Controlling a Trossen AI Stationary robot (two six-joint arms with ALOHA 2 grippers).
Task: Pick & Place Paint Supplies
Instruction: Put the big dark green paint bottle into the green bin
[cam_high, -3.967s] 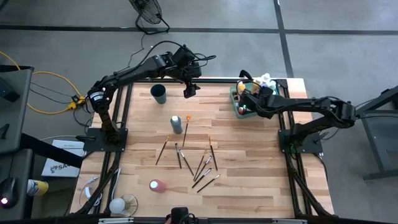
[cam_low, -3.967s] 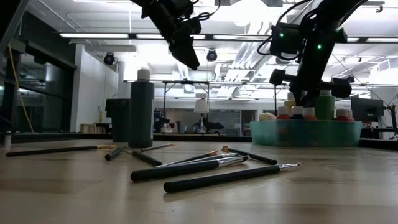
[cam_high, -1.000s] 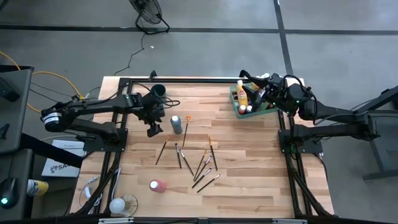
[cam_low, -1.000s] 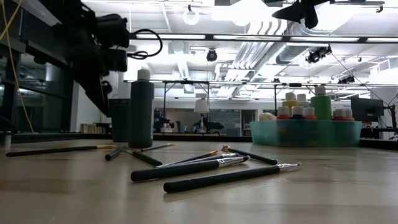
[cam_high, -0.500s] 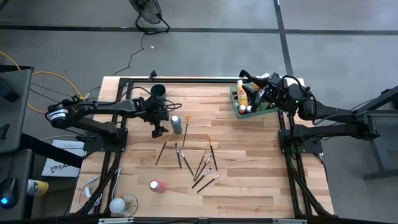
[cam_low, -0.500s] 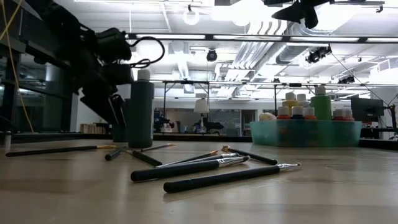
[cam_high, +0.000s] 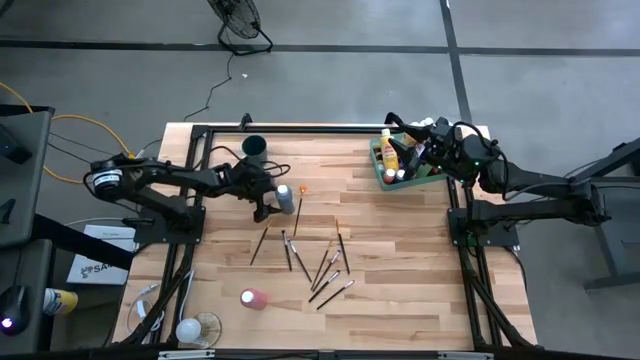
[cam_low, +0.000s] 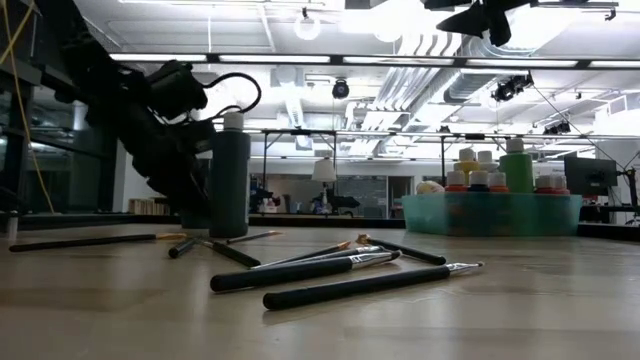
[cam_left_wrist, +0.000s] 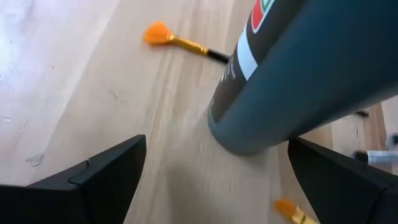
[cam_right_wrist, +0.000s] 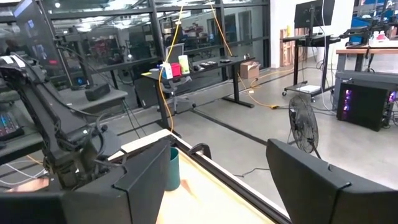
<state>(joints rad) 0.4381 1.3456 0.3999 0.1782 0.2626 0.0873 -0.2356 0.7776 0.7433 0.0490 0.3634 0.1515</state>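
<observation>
Left wrist view: left gripper (cam_left_wrist: 214, 180) wide open, fingers (cam_left_wrist: 93, 180) either side of upright dark blue paint bottle (cam_left_wrist: 298, 74), not gripping. Bottle stands mid-table near brushes (cam_high: 325, 268). Right gripper (cam_high: 425, 140) over tray (cam_high: 380, 165), jaws apart, holding nothing.

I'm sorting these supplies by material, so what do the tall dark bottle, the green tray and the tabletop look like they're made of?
The tall dark bottle looks like smooth, matte teal-grey plastic with a printed label, though its body could be glass. The green tray seems to be translucent plastic, since bottle shapes show faintly through its wall. The tabletop looks like pale jointed wood strips with visible grain.
</observation>
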